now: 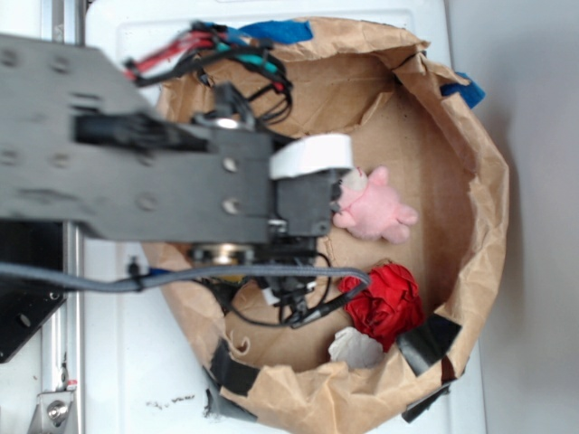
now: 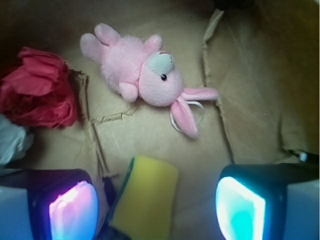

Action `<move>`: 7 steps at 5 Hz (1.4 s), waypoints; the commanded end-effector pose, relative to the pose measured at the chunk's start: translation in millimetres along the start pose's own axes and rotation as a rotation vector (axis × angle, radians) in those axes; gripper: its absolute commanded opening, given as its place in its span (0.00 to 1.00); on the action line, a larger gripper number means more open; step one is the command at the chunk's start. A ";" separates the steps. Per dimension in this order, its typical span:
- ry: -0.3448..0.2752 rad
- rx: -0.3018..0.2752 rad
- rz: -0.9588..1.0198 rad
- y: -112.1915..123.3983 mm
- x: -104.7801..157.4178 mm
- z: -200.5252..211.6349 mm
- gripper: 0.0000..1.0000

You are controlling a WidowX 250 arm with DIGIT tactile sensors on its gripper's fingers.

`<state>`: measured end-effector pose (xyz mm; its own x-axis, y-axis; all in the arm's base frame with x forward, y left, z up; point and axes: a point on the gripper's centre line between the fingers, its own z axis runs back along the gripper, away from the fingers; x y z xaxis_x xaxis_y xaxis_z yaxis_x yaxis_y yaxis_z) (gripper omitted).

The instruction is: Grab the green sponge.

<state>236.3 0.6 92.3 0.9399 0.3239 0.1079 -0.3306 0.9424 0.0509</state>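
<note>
Wrist view: gripper (image 2: 157,207) spread wide, grasping nothing, green sponge (image 2: 145,197) between its fingers; pink bunny (image 2: 140,75) beyond.

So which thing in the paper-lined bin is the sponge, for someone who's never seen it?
In the wrist view, look down from the pink bunny to the bottom edge, between the gripper fingers. The sponge lies there on the brown paper: a flat yellow slab with a thin dark green edge, unlike the crumpled red cloth.
</note>
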 end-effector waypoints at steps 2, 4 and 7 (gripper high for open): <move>-0.009 0.042 0.007 27.4 -13.8 -31.0 1.00; -0.005 0.015 -0.003 27.5 -15.3 -34.4 1.00; 0.023 -0.163 0.007 14.3 -16.7 -24.3 1.00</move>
<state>213.6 7.0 58.4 0.9417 0.3333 0.0463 -0.3276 0.9395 -0.1001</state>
